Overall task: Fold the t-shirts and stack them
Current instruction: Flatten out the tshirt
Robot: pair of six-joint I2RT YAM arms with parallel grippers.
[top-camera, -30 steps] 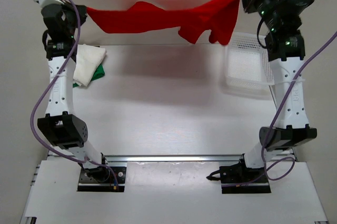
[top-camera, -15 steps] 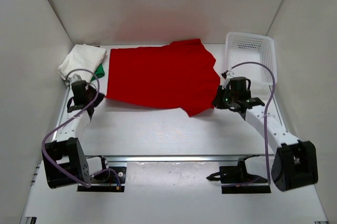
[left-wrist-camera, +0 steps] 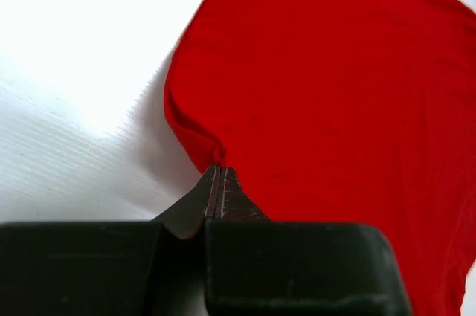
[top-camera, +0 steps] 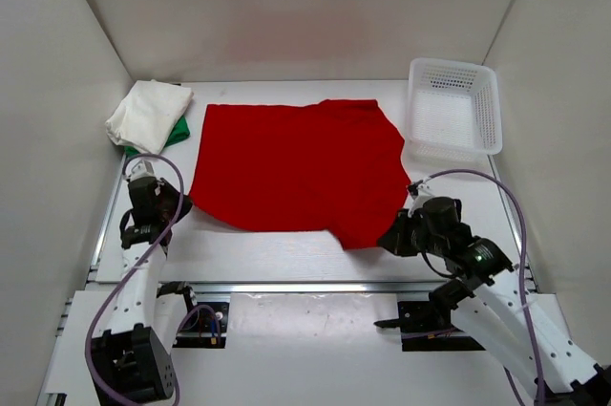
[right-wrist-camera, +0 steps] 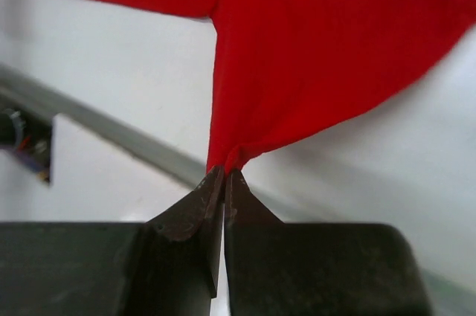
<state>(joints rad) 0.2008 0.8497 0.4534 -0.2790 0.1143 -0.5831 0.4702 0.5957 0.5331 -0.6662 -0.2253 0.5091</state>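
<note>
The red t-shirt (top-camera: 296, 167) lies spread out in the middle of the table. My left gripper (top-camera: 177, 205) is shut on its near left corner, seen as a pinched fold in the left wrist view (left-wrist-camera: 217, 158). My right gripper (top-camera: 389, 236) is shut on its near right corner, and the cloth (right-wrist-camera: 297, 56) hangs from the closed tips in the right wrist view. The off-white t-shirt (top-camera: 148, 112) lies folded at the back left on top of the folded green t-shirt (top-camera: 177, 131), of which only an edge shows.
A white plastic mesh basket (top-camera: 454, 105) stands at the back right. White walls enclose the table on three sides. A metal rail (top-camera: 305, 286) runs along the near edge by the arm bases.
Both grippers came down from the back wall and pulled the red t-shirt toward the near edge. It went from hanging in the air to lying flat on the table.
</note>
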